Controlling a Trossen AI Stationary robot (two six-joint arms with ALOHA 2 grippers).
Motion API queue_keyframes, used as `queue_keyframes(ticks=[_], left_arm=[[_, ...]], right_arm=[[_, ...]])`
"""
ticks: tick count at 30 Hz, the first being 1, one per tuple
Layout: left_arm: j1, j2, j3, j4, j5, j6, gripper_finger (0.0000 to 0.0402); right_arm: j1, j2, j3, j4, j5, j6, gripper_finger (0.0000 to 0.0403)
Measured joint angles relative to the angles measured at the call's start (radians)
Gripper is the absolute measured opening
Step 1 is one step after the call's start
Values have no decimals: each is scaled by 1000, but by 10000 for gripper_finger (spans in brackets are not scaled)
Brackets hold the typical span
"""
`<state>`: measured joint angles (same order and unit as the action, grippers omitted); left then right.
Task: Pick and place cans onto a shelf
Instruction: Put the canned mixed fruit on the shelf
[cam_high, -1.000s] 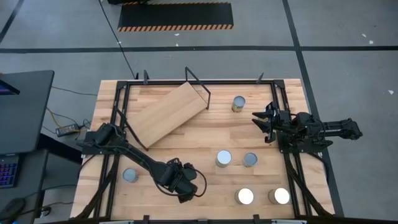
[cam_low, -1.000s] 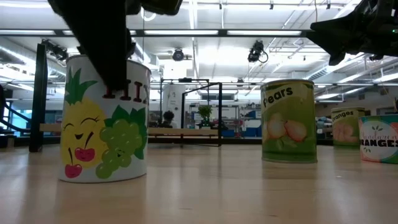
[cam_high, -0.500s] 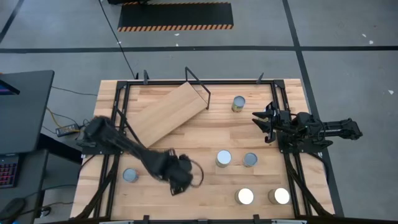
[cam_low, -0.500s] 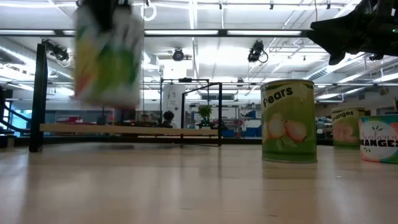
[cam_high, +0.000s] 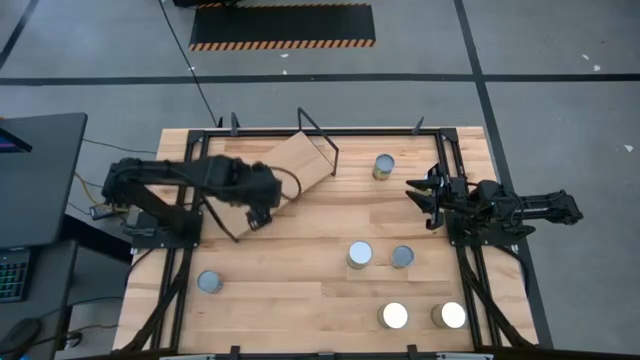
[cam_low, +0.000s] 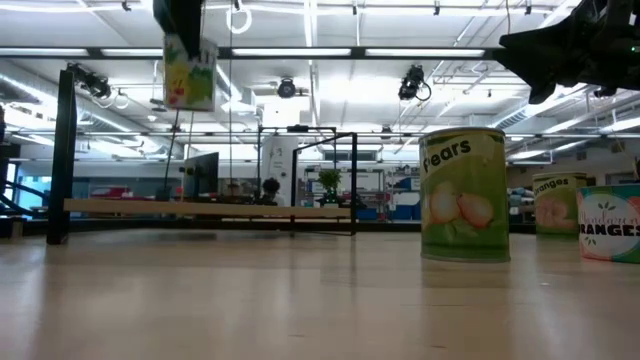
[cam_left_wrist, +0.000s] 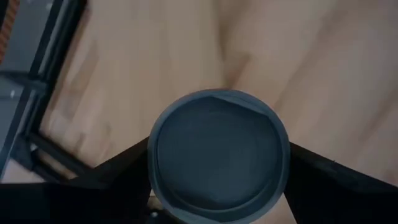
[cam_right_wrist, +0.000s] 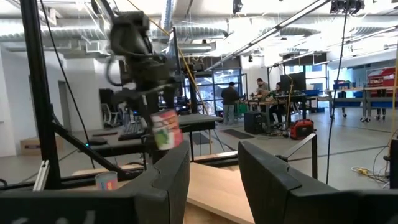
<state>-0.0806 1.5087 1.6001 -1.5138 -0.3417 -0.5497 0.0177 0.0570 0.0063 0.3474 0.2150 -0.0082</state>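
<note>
My left gripper (cam_high: 260, 207) is shut on a can with a fruit label (cam_low: 190, 70), high above the near-left edge of the shelf (cam_high: 275, 178). The shelf is a light-wood board in a black wire frame. The can's grey round top (cam_left_wrist: 217, 155) fills the left wrist view. The can also shows in the right wrist view (cam_right_wrist: 165, 132). My right gripper (cam_high: 415, 195) is open and empty at the table's right side, above the tabletop. Other cans stand upright on the table: one far right (cam_high: 384, 166), two in the middle (cam_high: 360, 254) (cam_high: 402, 256), two near right (cam_high: 395, 316) (cam_high: 452, 315), and one near left (cam_high: 209, 282). My left gripper pinches the can between its two fingers (cam_left_wrist: 118, 174), one on each opposite side, just below the top rim (cam_left_wrist: 152, 155). The fingers come from above, pointing down. The can hangs roughly upright below them, lifted clear of the table and the shelf.
The shelf lies slantwise at the table's far left, with its wire legs (cam_high: 318, 135) sticking up at its far end. Black frame rails (cam_high: 190, 170) run along the table's sides. In the low view a pears can (cam_low: 464, 195) stands nearest. The room behind holds people and benches.
My left gripper has lifted the fruit can off the table's near middle. It has carried the can up and toward the far left edge, over the shelf's near corner. The can is now clear of the table and still upright.
</note>
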Motion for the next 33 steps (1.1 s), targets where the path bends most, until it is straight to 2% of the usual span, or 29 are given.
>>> queue_keyframes(ticks=[3,6,10,14,22,27,33], left_arm=[[62,-25,-95,46,2,20,295],[99,-56,-222,93,8,46,295],[137,-113,-399,240,97,48,296],[146,-155,-506,319,110,50,296],[144,-180,-565,314,118,90,297],[142,-185,-564,308,124,95,297],[135,-186,-564,310,129,101,314]], right_arm=[[0,0,0,28,0,5,144],[0,0,0,81,8,83,144],[-4,0,0,228,122,152,144],[-4,-1,0,414,183,233,144],[-5,0,0,524,207,271,144],[-5,-1,0,668,181,294,144],[-5,35,21,638,201,322,144]])
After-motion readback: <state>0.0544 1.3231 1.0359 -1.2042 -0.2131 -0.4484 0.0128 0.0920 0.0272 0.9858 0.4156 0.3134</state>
